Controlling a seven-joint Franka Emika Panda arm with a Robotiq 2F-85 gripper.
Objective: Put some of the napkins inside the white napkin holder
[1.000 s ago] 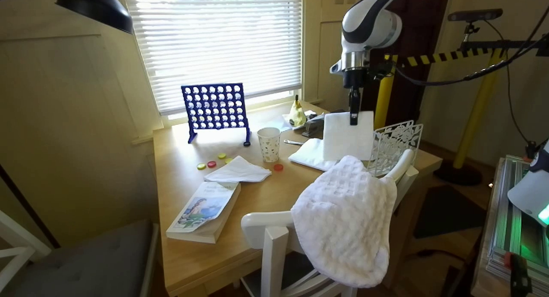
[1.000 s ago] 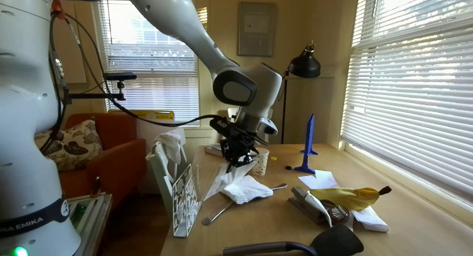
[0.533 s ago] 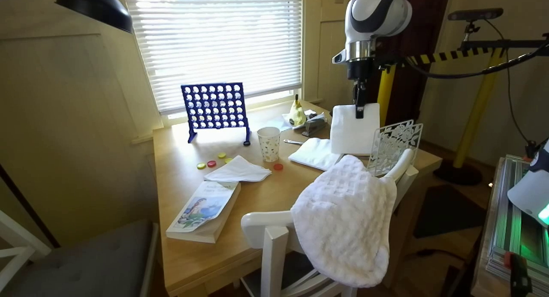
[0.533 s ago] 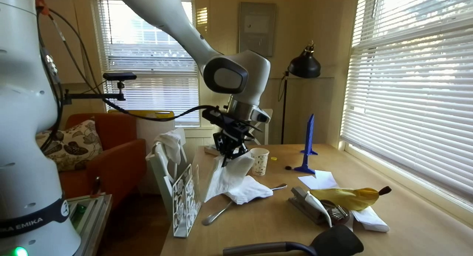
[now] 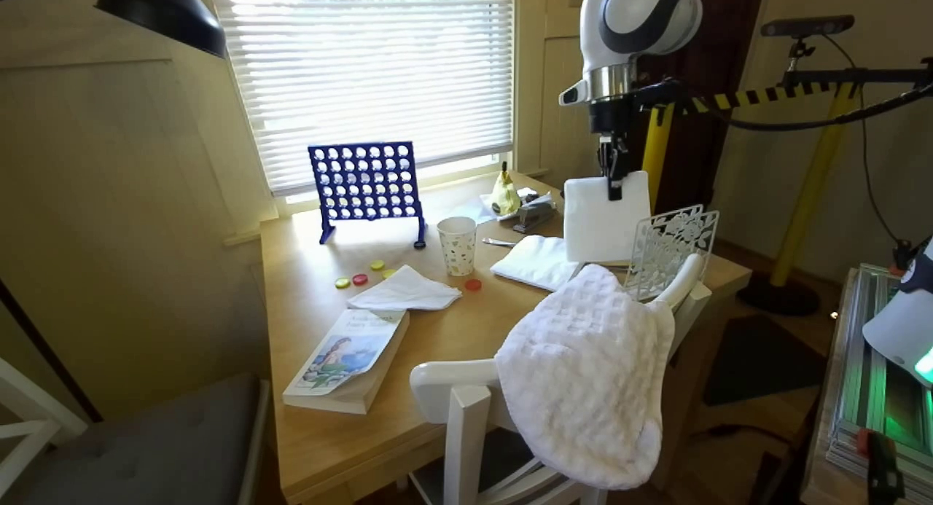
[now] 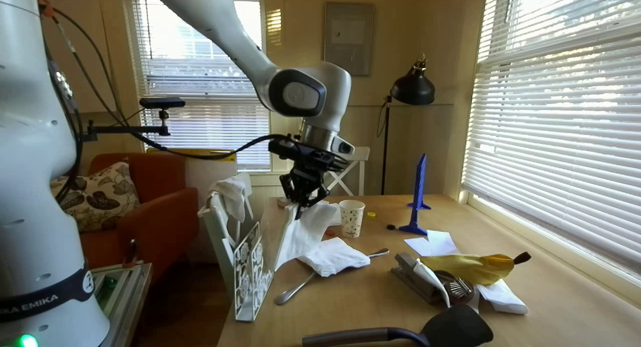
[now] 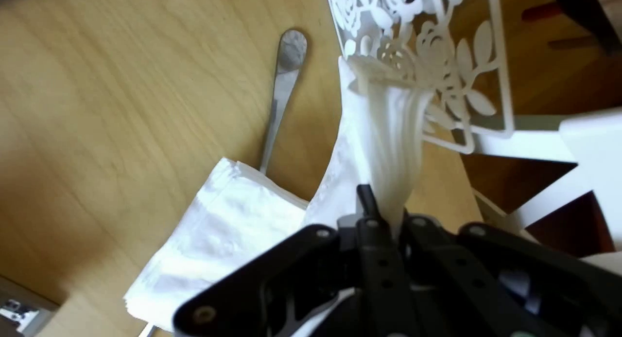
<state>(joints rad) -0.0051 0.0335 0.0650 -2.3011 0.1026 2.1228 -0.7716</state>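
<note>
Hanging almost upright below my gripper (image 5: 616,190) is a bunch of white napkins (image 5: 599,228), pinched near their top edge; the fingers are closed on them. In the wrist view, the held napkins (image 7: 393,147) fan out in several layers. The white napkin holder (image 5: 672,250) stands upright at the table's edge, right beside them. Its lattice (image 7: 437,69) lies behind their far end in the wrist view; whether they touch I cannot tell. More napkins (image 6: 335,258) lie in a low stack on the table, with the gripper (image 6: 299,214) above and to one side.
A spoon (image 7: 286,60) lies between stack and holder. A chair with a fluffy white towel (image 5: 590,381) stands close to the holder. Also on the table are a patterned cup (image 5: 458,250), a book (image 5: 346,352), a blue grid board (image 5: 370,183), a stapler (image 6: 415,279) and a black spatula (image 6: 455,327).
My gripper has risen slightly and shifted toward the holder with the napkins, and the hand has turned more upright. The stack and the holder have stayed in place.
</note>
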